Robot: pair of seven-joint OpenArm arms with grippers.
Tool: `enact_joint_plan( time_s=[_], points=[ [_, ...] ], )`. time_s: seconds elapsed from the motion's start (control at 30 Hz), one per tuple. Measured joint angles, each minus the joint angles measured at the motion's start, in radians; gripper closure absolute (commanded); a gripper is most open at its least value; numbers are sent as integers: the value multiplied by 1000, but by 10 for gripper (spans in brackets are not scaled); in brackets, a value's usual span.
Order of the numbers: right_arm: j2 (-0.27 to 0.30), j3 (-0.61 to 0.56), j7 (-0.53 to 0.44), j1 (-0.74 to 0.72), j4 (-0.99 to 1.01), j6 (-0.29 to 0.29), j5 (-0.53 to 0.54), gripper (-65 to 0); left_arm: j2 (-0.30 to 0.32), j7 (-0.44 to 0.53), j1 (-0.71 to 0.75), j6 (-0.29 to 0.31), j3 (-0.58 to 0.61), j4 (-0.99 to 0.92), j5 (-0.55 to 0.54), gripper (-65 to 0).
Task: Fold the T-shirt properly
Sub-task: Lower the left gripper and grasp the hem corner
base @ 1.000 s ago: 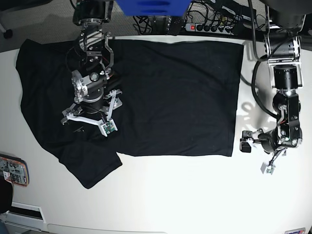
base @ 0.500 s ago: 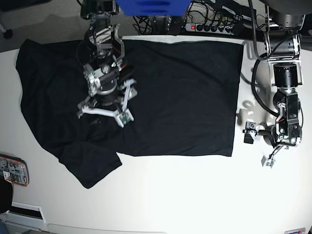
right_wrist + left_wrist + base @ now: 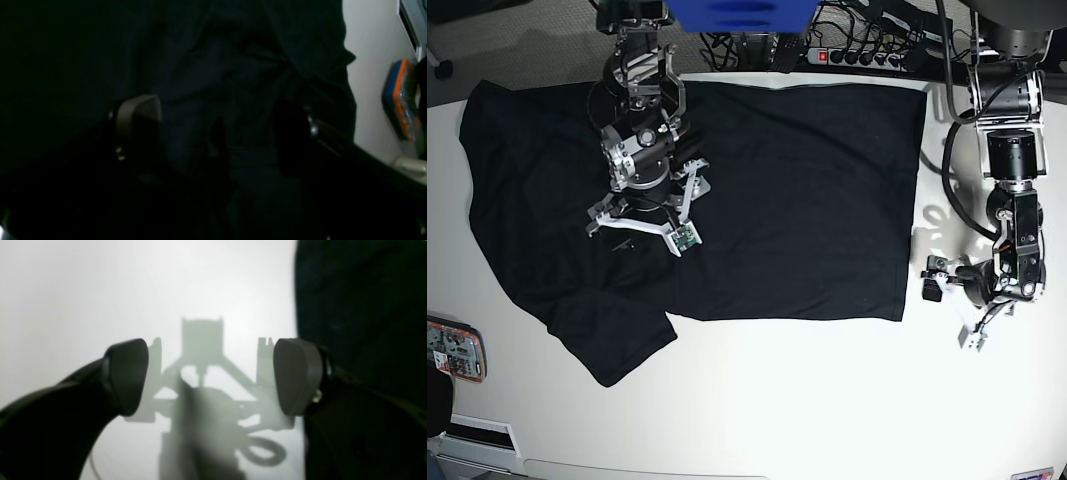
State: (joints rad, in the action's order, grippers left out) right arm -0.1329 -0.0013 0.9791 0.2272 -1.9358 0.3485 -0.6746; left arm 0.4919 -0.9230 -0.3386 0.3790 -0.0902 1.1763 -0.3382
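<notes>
We see the T-shirt (image 3: 727, 190) spread flat on a white table (image 3: 787, 400), its long axis running left to right, one sleeve trailing off the lower left corner. Our right gripper (image 3: 639, 236) hangs over the shirt's left half, cloth on every side of its fingers (image 3: 138, 113); they stand well apart and hold nothing. A blue and orange object (image 3: 398, 100) lies off the shirt's edge, beyond the far finger. Our left gripper (image 3: 952, 310) hangs over bare table, fingers (image 3: 128, 373) spread wide and empty, with the shirt's straight hem just beside one fingertip. We judge the left arm nearer to a graspable edge; it must reach sideways to the hem
</notes>
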Motion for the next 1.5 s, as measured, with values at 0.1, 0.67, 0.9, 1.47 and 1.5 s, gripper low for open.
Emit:
enact_joint_plan(
  time_s=[0.1,0.67,0.9,1.47,1.5],
  points=[
    [0,0,0,0,0,0,0,-498,-22,-5,3,14,0,-3,-84,-573],
    [0,2,0,-3,-1,0,0,-498,-79,95,-11,14,-3,-171,-131,-573],
    [0,2,0,0,-1,0,-1,-498,-134,123,-33,12,-5,-208,-129,-573],
    [3,1,0,17,-1,0,0,-498,-168,268,-85,9,168,-310,-144,-573],
    [3,1,0,17,-1,0,0,-498,-170,268,-86,9,168,-310,-140,-573]
  ],
)
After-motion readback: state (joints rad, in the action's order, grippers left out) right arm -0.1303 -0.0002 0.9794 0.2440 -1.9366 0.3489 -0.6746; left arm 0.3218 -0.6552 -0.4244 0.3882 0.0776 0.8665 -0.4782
